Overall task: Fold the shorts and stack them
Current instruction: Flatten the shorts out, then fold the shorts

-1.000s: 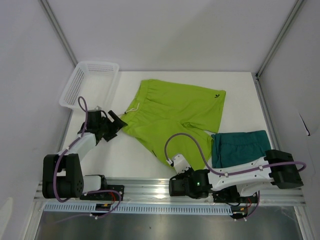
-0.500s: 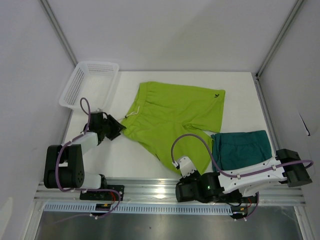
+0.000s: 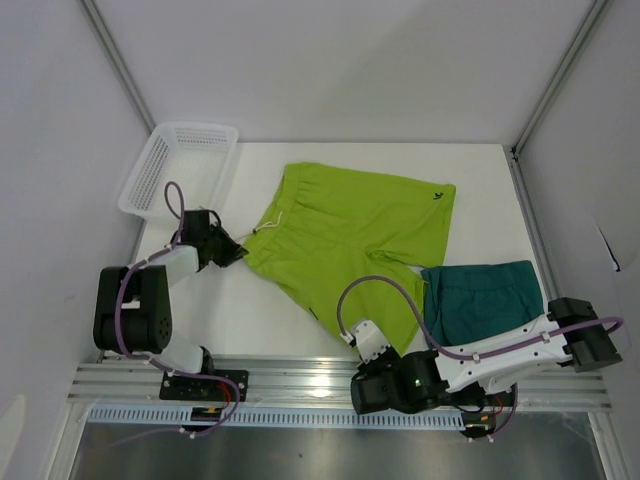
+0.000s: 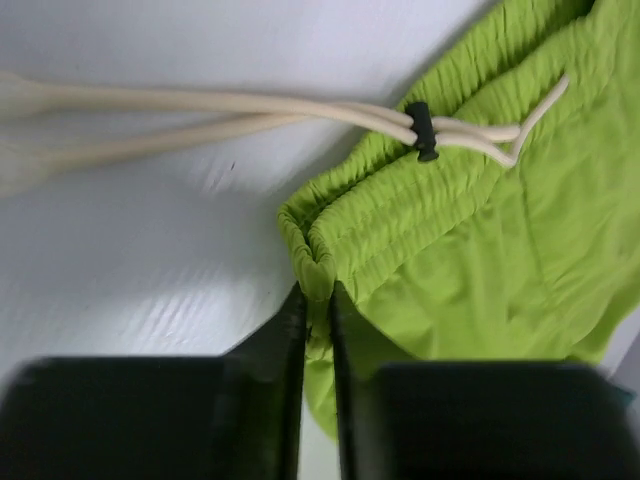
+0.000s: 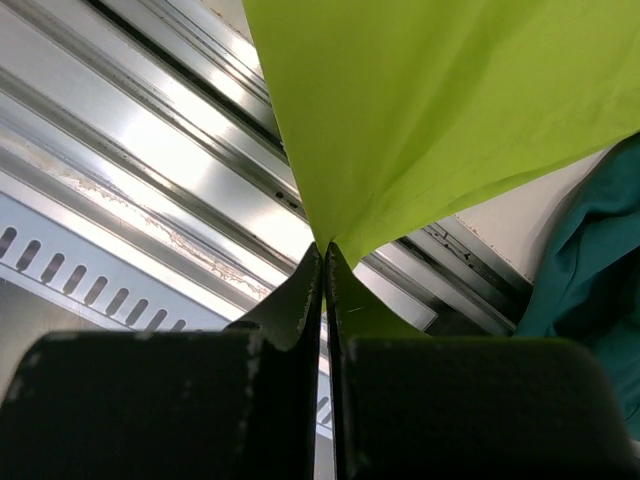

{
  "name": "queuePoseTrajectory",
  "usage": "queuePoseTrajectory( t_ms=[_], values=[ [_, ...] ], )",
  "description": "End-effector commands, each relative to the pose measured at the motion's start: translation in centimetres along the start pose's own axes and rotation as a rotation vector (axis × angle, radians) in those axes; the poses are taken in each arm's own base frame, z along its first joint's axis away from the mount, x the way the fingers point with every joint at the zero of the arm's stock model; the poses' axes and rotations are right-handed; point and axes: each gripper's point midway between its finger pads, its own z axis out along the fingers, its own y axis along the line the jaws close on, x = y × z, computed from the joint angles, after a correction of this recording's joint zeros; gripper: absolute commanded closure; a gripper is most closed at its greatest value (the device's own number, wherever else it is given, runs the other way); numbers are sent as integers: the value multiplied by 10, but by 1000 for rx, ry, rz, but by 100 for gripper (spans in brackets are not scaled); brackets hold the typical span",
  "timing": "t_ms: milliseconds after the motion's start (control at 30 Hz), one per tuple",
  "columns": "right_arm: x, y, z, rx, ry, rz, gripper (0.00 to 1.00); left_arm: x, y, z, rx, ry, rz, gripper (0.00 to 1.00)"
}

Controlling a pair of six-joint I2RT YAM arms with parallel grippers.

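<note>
The lime shorts (image 3: 350, 235) lie spread across the middle of the table, their pale drawstring (image 4: 200, 105) trailing off the waistband. My left gripper (image 3: 237, 250) is shut on the waistband's left corner; in the left wrist view the bunched lime shorts (image 4: 480, 230) sit pinched between the fingers of the left gripper (image 4: 318, 295). My right gripper (image 3: 392, 358) is shut on the hem of the near leg, at the table's front edge. The right wrist view shows the lime shorts (image 5: 430, 100) drawn taut up from the right gripper (image 5: 323, 250). The teal shorts (image 3: 485, 295) lie folded at the right.
A white mesh basket (image 3: 180, 165) stands at the back left corner, just behind the left arm. Metal rails (image 3: 300, 380) run along the near edge, right under the right gripper. Frame posts and walls close in both sides.
The left gripper has shut on the waistband corner. The right arm has pulled back towards the rail with the hem still in its grip.
</note>
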Motion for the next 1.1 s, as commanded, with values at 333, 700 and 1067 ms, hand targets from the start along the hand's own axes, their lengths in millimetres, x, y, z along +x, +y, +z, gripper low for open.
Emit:
queuePoseTrajectory(
  t_ms=[333,700,1067],
  values=[
    [7,24,-14,-70,-3,-56,100,-70,-23,-25,-197,-72,74,100],
    [13,42,-13,-70,-16,-149,100,-90,9,-68,-357,-138,65,50],
    [-4,28,-32,-153,-69,-62,100,-55,14,-63,-260,-68,45,50]
  ],
)
